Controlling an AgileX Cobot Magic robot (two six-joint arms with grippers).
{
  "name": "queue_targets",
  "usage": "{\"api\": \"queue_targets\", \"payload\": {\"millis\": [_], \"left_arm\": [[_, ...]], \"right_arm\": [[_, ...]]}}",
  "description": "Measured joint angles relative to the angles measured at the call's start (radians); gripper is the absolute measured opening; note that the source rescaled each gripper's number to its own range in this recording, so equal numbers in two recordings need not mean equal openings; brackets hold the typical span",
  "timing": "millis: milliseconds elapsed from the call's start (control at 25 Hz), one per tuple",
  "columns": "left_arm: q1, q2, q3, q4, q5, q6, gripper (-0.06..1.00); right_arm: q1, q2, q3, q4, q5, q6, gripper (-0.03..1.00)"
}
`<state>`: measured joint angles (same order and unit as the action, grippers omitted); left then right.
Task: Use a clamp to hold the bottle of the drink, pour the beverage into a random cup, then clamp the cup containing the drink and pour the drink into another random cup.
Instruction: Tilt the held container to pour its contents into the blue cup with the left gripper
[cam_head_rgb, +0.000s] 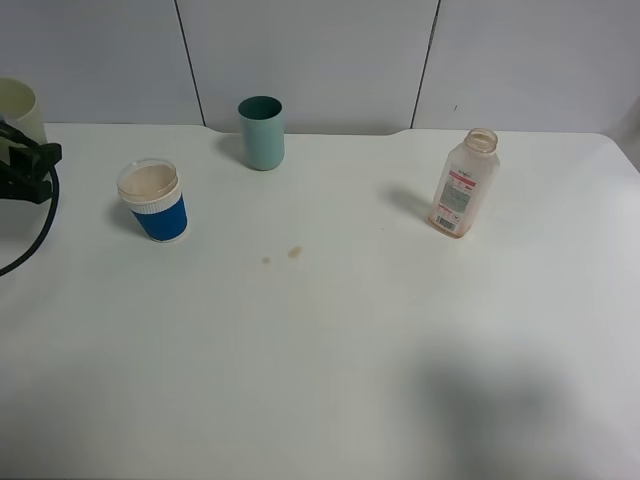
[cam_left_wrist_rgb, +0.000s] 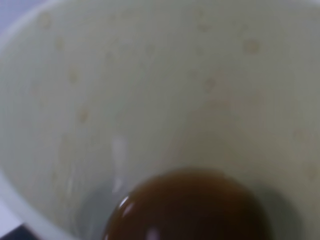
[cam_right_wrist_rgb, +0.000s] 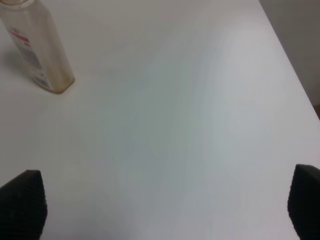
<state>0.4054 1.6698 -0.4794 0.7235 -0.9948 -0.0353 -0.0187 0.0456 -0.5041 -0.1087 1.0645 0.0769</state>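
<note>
I read the left fingers (cam_head_rgb: 30, 160) as pressed together on the cream cup (cam_head_rgb: 14, 108) at the far left edge of the high view, though only part of that grip shows; that arm's wrist camera looks straight into the cup, where a dark brown pool of drink (cam_left_wrist_rgb: 190, 210) sits at the bottom, with pale flecks on the inner wall. So I judge the bottle step done and the cup-to-cup pour to be the step in hand.

What the coming move turns on is where the receiving cup lies from the one I hold. The blue cup (cam_head_rgb: 153, 201) stands upright on the worktop (cam_head_rgb: 330, 380), to the right of the held cup and a little nearer the camera, near but not touching; its mouth looks pale, and I cannot tell whether that is a lid, a film or its inside. The teal cup (cam_head_rgb: 261, 132) stands upright farther right, toward the back wall, with its mouth clearly open. Both are on the left arm's side, so that arm carries the cup rightward and tips it with the lip toward the chosen mouth; the held cup's long axis looks roughly upright, so all of the tilt is yet to come.

The right fingers (cam_right_wrist_rgb: 22, 205) are spread wide over bare worktop and pinch nothing; the bottle (cam_head_rgb: 465, 183) stands upright, apart from them, well away from all three cups; two small brown spots (cam_head_rgb: 294, 252) mark the worktop between the cups and the bottle.
</note>
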Motion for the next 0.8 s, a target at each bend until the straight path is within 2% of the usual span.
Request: {"api": "queue_targets", "payload": {"millis": [200, 440, 800], "left_arm": [[0.000, 0.000, -0.038, 0.031, 0.099, 0.006, 0.00], [0.000, 0.000, -0.038, 0.054, 0.160, 0.029, 0.00], [-0.075, 0.000, -0.119, 0.066, 0.301, 0.048, 0.00]], "right_arm": [[0.000, 0.000, 0.000, 0.000, 0.000, 0.000, 0.93], [0.000, 0.000, 0.000, 0.000, 0.000, 0.000, 0.93], [0.000, 0.000, 0.000, 0.000, 0.000, 0.000, 0.93]]}}
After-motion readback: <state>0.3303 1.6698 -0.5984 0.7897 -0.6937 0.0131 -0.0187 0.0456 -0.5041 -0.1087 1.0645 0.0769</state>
